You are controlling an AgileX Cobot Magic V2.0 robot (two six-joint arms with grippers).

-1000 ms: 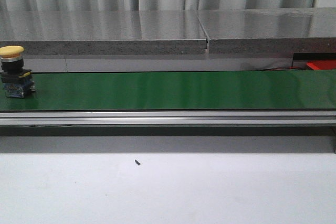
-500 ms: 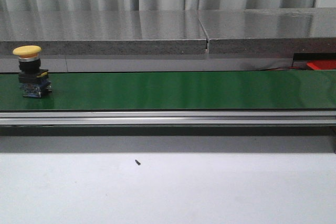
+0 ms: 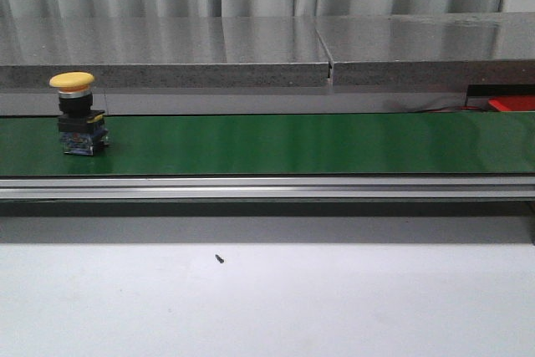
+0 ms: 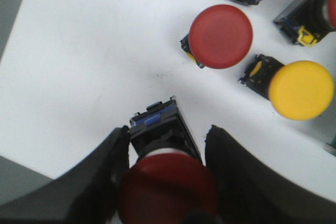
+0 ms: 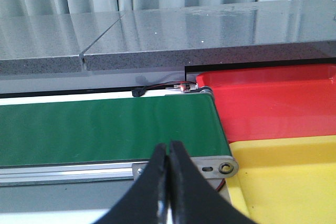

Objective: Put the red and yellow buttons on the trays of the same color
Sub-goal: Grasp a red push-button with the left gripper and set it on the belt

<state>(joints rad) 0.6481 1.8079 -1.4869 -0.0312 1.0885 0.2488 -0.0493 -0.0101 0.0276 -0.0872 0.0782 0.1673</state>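
yellow button point(image 3: 81, 113): upright, left end of green belt point(image 3: 292, 144)
handling: looks rigid, light, top-heavy; grip the square base
left gripper point(image 4: 167, 145): fingers closed around a red button point(image 4: 167, 184)
right gripper point(image 5: 168, 182): fingers pressed together, empty
trays: red tray point(image 5: 273, 106), yellow tray point(image 5: 294, 177), lower right

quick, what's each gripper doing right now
Left gripper: closed on a red button.
Right gripper: closed, holding nothing, facing the green conveyor belt.

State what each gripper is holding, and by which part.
The left gripper is shut on a red button, its fingers clamping the black body just below the cap. The right gripper is shut and empty.
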